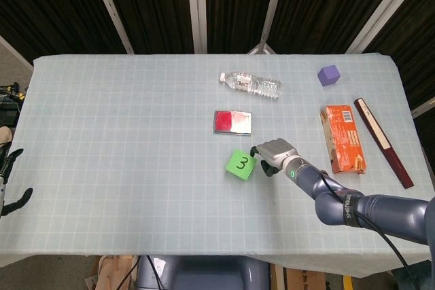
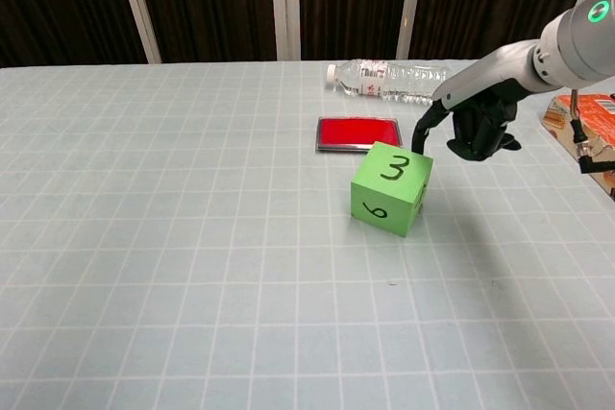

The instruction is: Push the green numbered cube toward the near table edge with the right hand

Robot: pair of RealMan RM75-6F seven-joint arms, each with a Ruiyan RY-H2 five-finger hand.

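Observation:
The green cube [image 1: 240, 164] [image 2: 390, 189] shows a 3 on top and a 6 on its front, and it stands turned at an angle on the table [image 1: 122, 127]. My right hand [image 1: 275, 154] [image 2: 476, 127] hovers just behind and to the right of it. Its fingers are curled in, and one dark fingertip [image 2: 420, 144] touches the cube's far right corner. Nothing is held. At the left border of the head view, only dark fingers [image 1: 15, 199] of my left hand [image 1: 9, 180] show, apart and off the table, holding nothing.
A red flat case [image 1: 232, 122] [image 2: 357, 132] lies just behind the cube. Further back a water bottle [image 1: 251, 84] [image 2: 384, 79] lies on its side. On the right are an orange box [image 1: 342, 138] [image 2: 581, 112], a dark long strip [image 1: 383, 142] and a purple cube [image 1: 329, 75].

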